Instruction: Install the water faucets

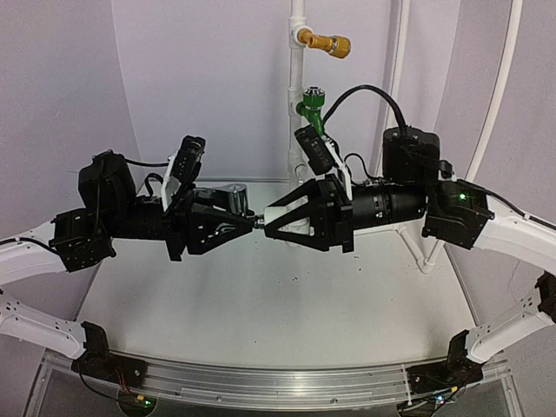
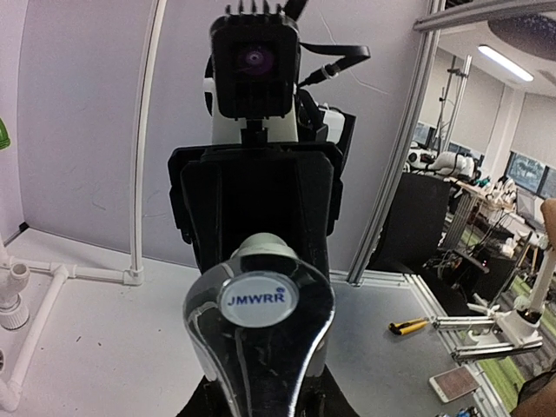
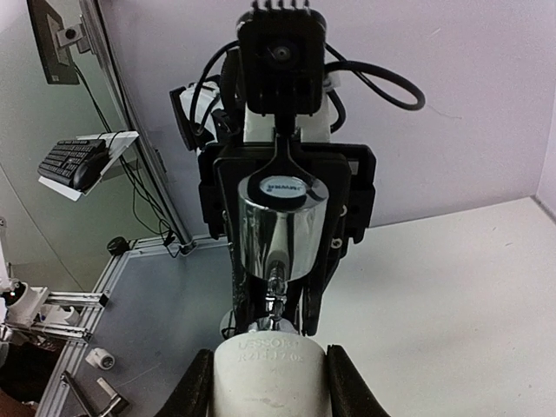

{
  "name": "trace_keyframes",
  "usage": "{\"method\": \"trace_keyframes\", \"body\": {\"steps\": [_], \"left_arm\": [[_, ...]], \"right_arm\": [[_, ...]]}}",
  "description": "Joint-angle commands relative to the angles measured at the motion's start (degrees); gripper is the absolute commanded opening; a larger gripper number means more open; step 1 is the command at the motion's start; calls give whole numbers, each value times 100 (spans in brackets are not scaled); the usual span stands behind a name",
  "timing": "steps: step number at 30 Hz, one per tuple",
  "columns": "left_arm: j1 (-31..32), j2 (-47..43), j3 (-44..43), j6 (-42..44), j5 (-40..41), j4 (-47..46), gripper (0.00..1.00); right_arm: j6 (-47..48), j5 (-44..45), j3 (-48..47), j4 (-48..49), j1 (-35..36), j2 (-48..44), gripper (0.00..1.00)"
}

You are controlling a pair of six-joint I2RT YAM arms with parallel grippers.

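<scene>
Two robot arms met nose to nose above the middle of the table (image 1: 261, 304), somewhat nearer its far edge than its near edge, each carrying one half of a tap assembly. The left gripper (image 1: 230, 219) was clamped on the metal tap (image 3: 280, 230), a shiny silver-grey piece with a lever handle and a round cap bearing blue lettering, held clear of the tabletop with its thin threaded stem pointing towards the other arm. The right gripper (image 3: 269, 356) was closed on the white fitting (image 3: 271, 373), a short plastic cylinder with embossed lettering on its side, its black fingers (image 3: 352, 395) pressed against the two flanks. In the right wrist view the tap's stem reached the round mouth of the fitting and the two pieces stood in line; how far the stem sat inside could not be made out. Behind the meeting point, at the table's far edge, a white pipe (image 1: 295, 87) rose upright against the back wall, carrying a green tap (image 1: 311, 109) with its spout turned down and, higher up, a yellow-brass tap (image 1: 328, 42) pointing to the right. More white pipe ran along the table's far right side.
</scene>
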State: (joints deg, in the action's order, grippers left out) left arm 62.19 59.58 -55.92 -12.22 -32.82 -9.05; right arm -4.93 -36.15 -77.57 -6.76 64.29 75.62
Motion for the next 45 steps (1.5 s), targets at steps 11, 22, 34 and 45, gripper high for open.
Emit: {"method": "trace_keyframes", "body": {"steps": [11,22,34,45], "left_arm": [[366,-43,-100,1720,827,1052,0],[357,-149,127,825,1285,547,0],[349,-53,382,271,775,-240,0],[346,-85,415,392,730,-231,0]], "right_arm": [[-987,-554,-440,262,-54,306,0],[-402,-267,-569,-56,-184,227,25],[14,-746,-633,-80,-245,289,7],[-261,-925,-704,-89,-243,383,0]]}}
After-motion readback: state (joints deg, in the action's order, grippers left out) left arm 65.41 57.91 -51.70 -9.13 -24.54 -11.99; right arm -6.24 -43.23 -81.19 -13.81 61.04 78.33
